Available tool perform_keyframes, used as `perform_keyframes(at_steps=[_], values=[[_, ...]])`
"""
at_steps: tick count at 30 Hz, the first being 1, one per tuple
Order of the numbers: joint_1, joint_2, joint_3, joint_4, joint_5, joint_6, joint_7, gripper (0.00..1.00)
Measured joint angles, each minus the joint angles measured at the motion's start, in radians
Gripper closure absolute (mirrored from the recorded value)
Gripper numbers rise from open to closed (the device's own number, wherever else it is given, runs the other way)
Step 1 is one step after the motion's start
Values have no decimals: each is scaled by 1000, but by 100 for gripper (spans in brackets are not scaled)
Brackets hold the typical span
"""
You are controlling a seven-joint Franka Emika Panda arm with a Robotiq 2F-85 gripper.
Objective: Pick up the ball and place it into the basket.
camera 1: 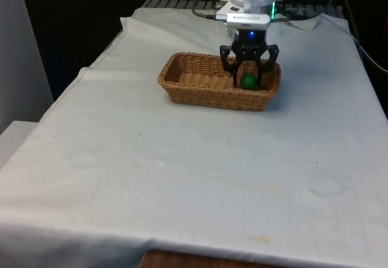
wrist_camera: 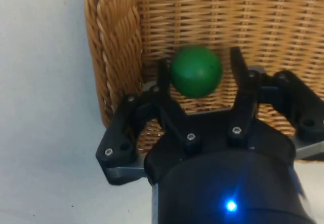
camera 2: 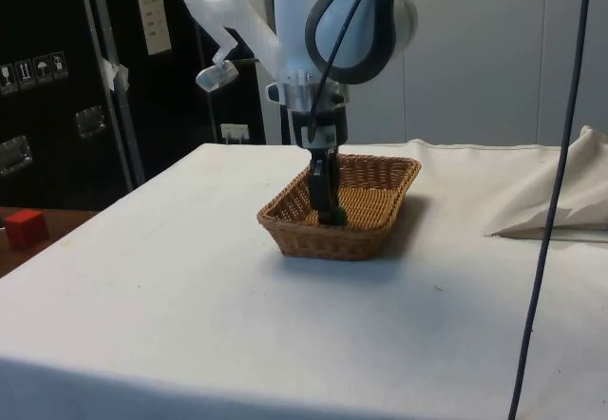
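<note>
Table under a white cloth, creased and faintly stained toward the near edge; a bunched fold of the same cloth lies at the side view's right. Dark cabinets with metal uprights and small white labels stand behind in the side view; a small red block sits on a lower brown surface beside the table. A pale wall shows behind the arm there.

White robot arm reaches down over the far half of the table.

Oblong woven wicker basket, tan, sits on the cloth at mid-table, its long side across the front view.

Black two-finger gripper is lowered inside the basket at the front view's right end, close to the end wall. Fingers spread: one touches the ball, the other stands slightly off it.

Small green round ball sits between the fingers, inside the basket, just beside its wicker end wall.
</note>
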Motion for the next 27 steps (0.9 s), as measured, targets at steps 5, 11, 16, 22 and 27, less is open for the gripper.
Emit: perform_keyframes(at_steps=[5, 11, 16, 22, 27], values=[[-1, 0, -1, 0, 0, 0, 0, 20], [-1, 0, -1, 0, 0, 0, 0, 0], [-2, -1, -1, 1, 0, 0, 0, 0], [-2, -68, -12, -17, 0, -36, 10, 0], [-2, -128, -21, -24, -6, -84, 24, 0]])
